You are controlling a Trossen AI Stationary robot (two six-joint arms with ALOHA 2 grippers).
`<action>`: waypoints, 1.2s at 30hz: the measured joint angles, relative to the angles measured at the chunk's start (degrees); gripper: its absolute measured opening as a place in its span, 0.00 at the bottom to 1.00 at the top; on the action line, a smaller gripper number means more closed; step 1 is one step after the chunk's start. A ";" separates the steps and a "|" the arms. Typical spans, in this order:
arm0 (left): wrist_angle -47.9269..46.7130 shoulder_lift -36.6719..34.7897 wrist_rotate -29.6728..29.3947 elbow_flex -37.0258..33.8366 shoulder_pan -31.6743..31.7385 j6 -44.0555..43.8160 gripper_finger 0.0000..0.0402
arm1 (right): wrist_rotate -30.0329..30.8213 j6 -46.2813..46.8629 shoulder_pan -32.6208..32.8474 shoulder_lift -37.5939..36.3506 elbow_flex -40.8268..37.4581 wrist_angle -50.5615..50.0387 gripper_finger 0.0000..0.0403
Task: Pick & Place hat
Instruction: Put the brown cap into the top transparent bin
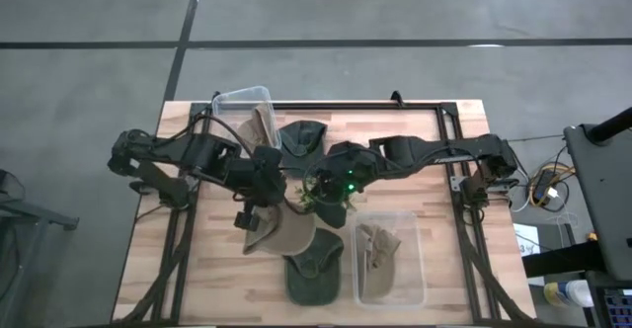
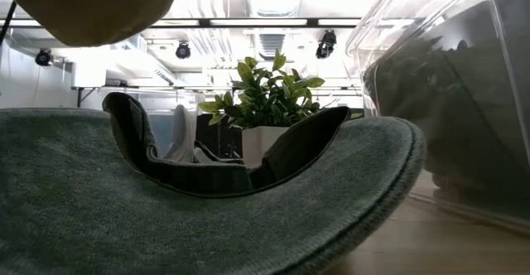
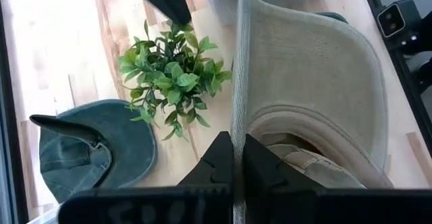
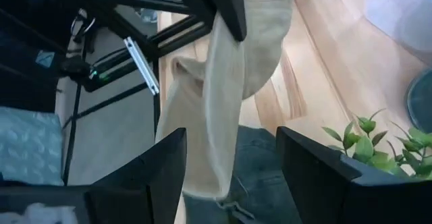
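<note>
A tan brimmed hat (image 1: 286,232) hangs from my left gripper (image 1: 262,209) near the table's middle; the low view shows the tan hat (image 2: 91,6) lifted clear. My left gripper (image 3: 236,163) is shut on it. My right gripper (image 1: 311,192) reaches in from the right. Seen from its own wrist, the right gripper (image 4: 233,177) is open, a finger on either side of the hanging tan hat (image 4: 223,96) without clearly touching it. A small potted plant (image 1: 324,198) stands just below it. My left gripper pinches the tan hat's brim edge (image 3: 237,133) between its two shut fingers (image 3: 219,160), which lie across the edge. The hat hangs below the fingers, crown side outward, lifted clear of the table.
Two dark green hats lie on the table, one far (image 1: 301,140) and one near (image 1: 314,269). A clear bin (image 1: 242,106) at the far left holds a tan hat; another bin (image 1: 388,259) at the near right holds one too. The near green hat (image 2: 166,209) fills the low view.
</note>
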 joint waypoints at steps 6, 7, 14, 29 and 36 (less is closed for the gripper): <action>0.67 0.02 0.11 -0.55 0.10 -0.01 0.02 | 0.37 1.31 0.51 0.00 -3.15 5.71 0.55; 0.91 0.02 0.16 -0.55 0.11 -0.26 0.02 | 0.38 1.64 0.68 0.00 -3.47 6.35 0.55; 1.55 0.04 1.20 -0.36 0.11 -1.27 0.02 | 0.52 3.15 1.00 0.00 -4.34 7.07 0.47; 2.10 0.20 1.78 -0.57 0.24 -6.24 0.05 | -0.75 3.54 1.09 -0.02 -4.38 6.89 0.03; 2.95 0.14 0.49 -0.14 1.45 -11.91 0.26 | -0.69 4.17 0.98 -0.02 -4.38 6.67 0.03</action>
